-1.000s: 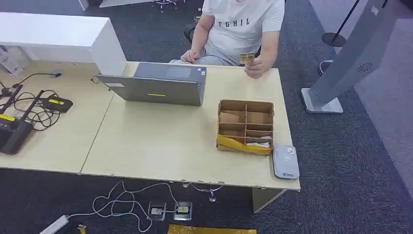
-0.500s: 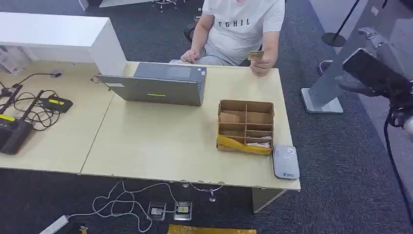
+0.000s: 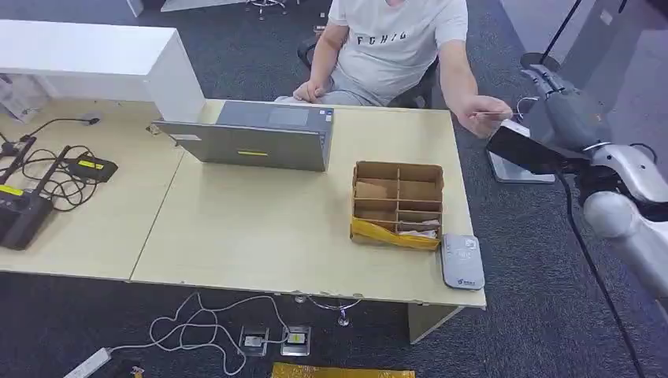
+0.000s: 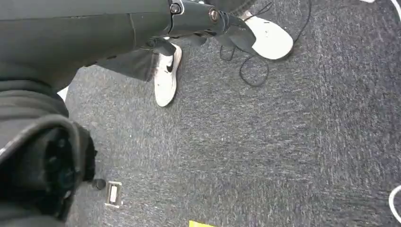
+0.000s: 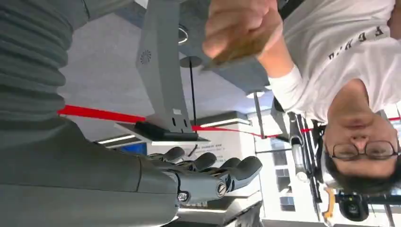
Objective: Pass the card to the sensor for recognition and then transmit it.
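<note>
**A:** Working from the left of the desk (image 3: 260,236), what sits there?

**B:** At the far left lie black devices (image 3: 24,209) with tangled cables, beside a white partition (image 3: 94,59). Further along stands an open grey laptop (image 3: 252,138), its back facing the robot.

**A:** And right of the laptop?

**B:** A brown cardboard divider box (image 3: 396,205) with several compartments and a yellow strip along its near edge. Just beside the box's near right corner, at the edge of the desk, lies the grey card sensor (image 3: 462,261), flat and untouched.

**A:** Where is the card?

**B:** Off the desk. A person in a white T-shirt (image 3: 394,43) sits behind the far edge and stretches an arm out past the right end of the desk; the person's hand (image 3: 482,114) pinches the card (image 3: 495,115) at one end. In the right wrist view the card (image 5: 241,47) is tan and sticks out from that hand (image 5: 236,26).

**A:** Does the robot hold it?

**B:** No. The right hand (image 3: 563,118) is raised near the card, its fingers (image 5: 222,168) straight and spread, holding nothing. A grey kiosk stand (image 3: 551,102) rises behind it.

**A:** The left hand?

**B:** The left hand (image 4: 222,21) hangs over dark carpet (image 4: 283,142), spread open.
</note>
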### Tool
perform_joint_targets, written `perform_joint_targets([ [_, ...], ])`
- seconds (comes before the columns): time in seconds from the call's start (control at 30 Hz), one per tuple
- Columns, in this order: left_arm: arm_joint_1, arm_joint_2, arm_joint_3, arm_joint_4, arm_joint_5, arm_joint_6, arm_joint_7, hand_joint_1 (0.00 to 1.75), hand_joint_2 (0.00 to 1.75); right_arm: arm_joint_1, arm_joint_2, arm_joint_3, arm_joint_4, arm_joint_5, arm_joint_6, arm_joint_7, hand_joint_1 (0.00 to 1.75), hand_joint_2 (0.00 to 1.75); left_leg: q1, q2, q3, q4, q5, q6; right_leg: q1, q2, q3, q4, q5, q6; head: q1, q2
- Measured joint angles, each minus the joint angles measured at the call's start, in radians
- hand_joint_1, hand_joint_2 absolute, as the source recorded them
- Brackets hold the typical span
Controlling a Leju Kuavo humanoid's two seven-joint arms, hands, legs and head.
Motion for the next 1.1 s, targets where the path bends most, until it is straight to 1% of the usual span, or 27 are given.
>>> perform_joint_targets([
  [0.2, 0.001, 0.002, -0.01, 0.0, 0.0, 0.0, 0.0, 0.0, 0.0, -0.008, 0.027, 0.026, 0.042, 0.001, 0.0, -0.005, 0.0, 1.75, 0.0, 0.0, 0.0, 0.0, 0.0, 0.0, 0.0, 0.0, 0.0, 0.0, 0.0, 0.0, 0.0, 0.0],
  [0.33, 0.002, 0.002, -0.013, 0.0, 0.0, -0.003, 0.004, 0.0, 0.0, -0.007, 0.043, 0.037, 0.058, 0.024, 0.004, -0.004, 0.0, 1.75, 0.0, 0.0, 0.0, 0.0, 0.0, 0.0, 0.0, 0.0, 0.0, 0.0, 0.0, 0.0, 0.0, 0.0],
  [0.47, 0.002, 0.002, -0.016, 0.0, -0.003, -0.004, 0.011, 0.0, 0.0, 0.003, 0.051, 0.035, 0.061, 0.04, 0.039, 0.024, 0.0, 1.75, 0.0, 0.0, 0.001, 0.0, 0.0, 0.0, 0.0, 0.0, 0.0, 0.0, 0.0, 0.0, 0.0, 0.0],
  [0.57, 0.003, 0.002, -0.021, 0.0, -0.004, -0.004, 0.011, 0.0, 0.0, 0.024, 0.051, 0.021, 0.06, 0.055, 0.066, 0.031, 0.0, 1.75, 0.0, 0.001, 0.001, 0.0, 0.0, 0.0, 0.0, 0.0, 0.0, 0.0, 0.0, 0.0, 0.0, 0.0],
  [0.6, 0.003, 0.002, -0.023, 0.0, -0.004, -0.004, 0.01, 0.0, 0.0, 0.031, 0.05, 0.014, 0.059, 0.056, 0.074, 0.034, 1.52, 1.75, 0.0, 0.001, 0.001, 0.0, 0.0, 0.0, 0.0, 0.001, 0.0, 0.0, 0.0, 0.0, 0.0, 0.0],
  [0.63, 0.003, 0.002, -0.025, 0.0, -0.004, -0.003, 0.008, 0.0, 0.0, 0.038, 0.05, 0.006, 0.056, 0.058, 0.082, 0.036, 1.75, 1.75, 0.0, 0.001, 0.001, 0.0, 0.0, 0.0, 0.0, 0.001, 0.0, 0.0, 0.0, 0.0, 0.0, 0.0],
  [0.7, 0.004, 0.002, -0.031, 0.0, -0.003, -0.003, 0.008, 0.0, 0.0, 0.046, 0.051, -0.008, 0.051, 0.071, 0.095, 0.036, 1.73, 1.75, 0.0, 0.002, 0.001, 0.0, 0.0, 0.0, 0.0, 0.002, 0.0, 0.0, 0.0, 0.0, 0.0, 0.0],
  [0.77, 0.004, 0.002, -0.033, 0.0, -0.001, -0.002, 0.007, 0.0, 0.0, 0.049, 0.051, -0.02, 0.05, 0.08, 0.102, 0.035, 1.62, 1.75, 0.0, 0.003, 0.001, 0.0, 0.0, 0.0, 0.0, 0.003, 0.0, 0.0, 0.0, 0.0, 0.0, 0.0],
  [0.8, 0.004, 0.002, -0.034, 0.0, 0.0, -0.002, 0.007, 0.0, 0.0, 0.049, 0.051, -0.021, 0.05, 0.085, 0.105, 0.033, 1.62, 1.75, 0.0, 0.004, 0.001, 0.0, 0.0, 0.0, 0.0, 0.003, 0.0, 0.0, 0.0, 0.0, 0.0, 0.0],
  [0.83, 0.004, 0.002, -0.034, 0.0, 0.0, -0.002, 0.007, 0.0, 0.0, 0.05, 0.051, -0.022, 0.05, 0.091, 0.108, 0.03, 1.57, 1.75, 0.0, 0.004, 0.001, 0.0, 0.0, 0.0, 0.0, 0.003, -0.001, 0.0, 0.0, 0.0, 0.0, 0.0],
  [0.9, 0.004, 0.002, -0.035, 0.0, 0.005, -0.002, 0.007, 0.0, 0.0, 0.053, 0.051, -0.023, 0.05, 0.094, 0.112, 0.025, 1.73, 1.75, 0.0, 0.004, 0.001, 0.0, 0.0, 0.0, 0.0, 0.003, 0.0, 0.0, 0.0, 0.0, 0.0, 0.0],
  [0.93, 0.004, 0.002, -0.035, 0.0, 0.006, -0.002, 0.007, 0.0, 0.0, 0.055, 0.051, -0.026, 0.05, 0.096, 0.113, 0.024, 1.69, 1.75, 0.0, 0.004, 0.001, 0.0, 0.0, 0.0, 0.0, 0.003, 0.0, 0.0, 0.0, 0.0, 0.0, 0.0],
  [1.0, 0.004, 0.002, -0.036, 0.0, 0.008, -0.002, 0.011, 0.0, 0.0, 0.057, 0.051, -0.034, 0.05, 0.1, 0.113, 0.016, 1.75, 1.75, 0.0, 0.004, 0.001, 0.0, 0.0, 0.0, 0.0, 0.003, 0.0, 0.0, 0.0, 0.0, 0.0, 0.0],
  [1.1, 0.004, 0.002, -0.037, 0.0, 0.014, -0.002, 0.024, 0.0, 0.0, 0.053, 0.055, -0.036, 0.057, 0.108, 0.105, -0.01, 1.75, 1.75, 0.0, 0.004, 0.001, 0.0, 0.0, 0.0, 0.0, 0.003, 0.0, 0.0, 0.0, 0.0, 0.0, 0.0],
])
